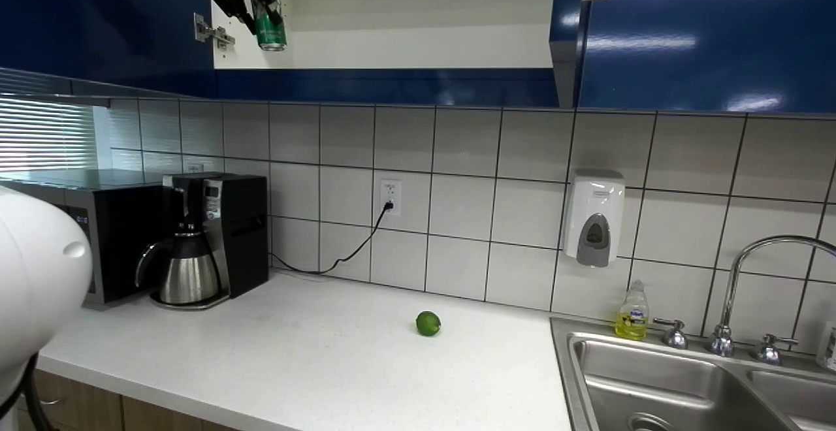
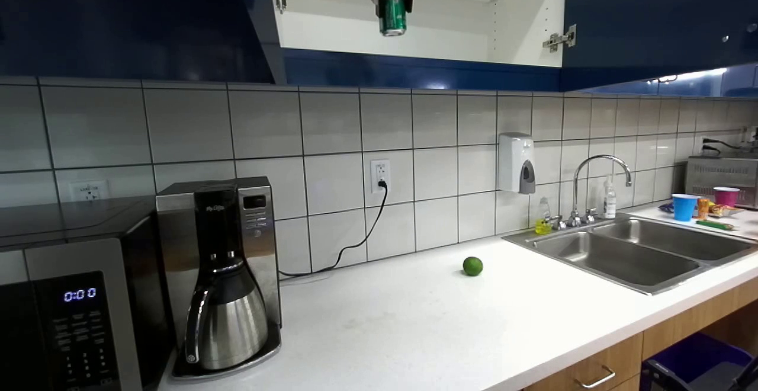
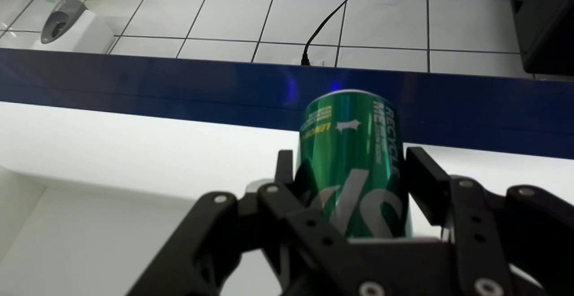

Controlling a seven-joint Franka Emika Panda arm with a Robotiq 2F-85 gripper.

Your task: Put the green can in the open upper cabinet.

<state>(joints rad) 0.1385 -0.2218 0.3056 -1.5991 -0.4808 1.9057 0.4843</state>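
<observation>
Green can in hand, lime, coffee maker below

This is a kitchen, and it shows at every turn! Here's a steel double sink let into a white countertop, an arched chrome faucet over it, a bottle of yellow dish soap right at the back edge! Behind runs a white tiled wall, a soap dispenser mounted on it. Over to the appliances: a microwave with its display lit at 0:00 and, just beside it, a coffee maker with a steel carafe. Up top, a glossy blue upper cabinet with a white interior; down low, a wood-toned drawer. Home or workplace? That I cannot tell.
</observation>
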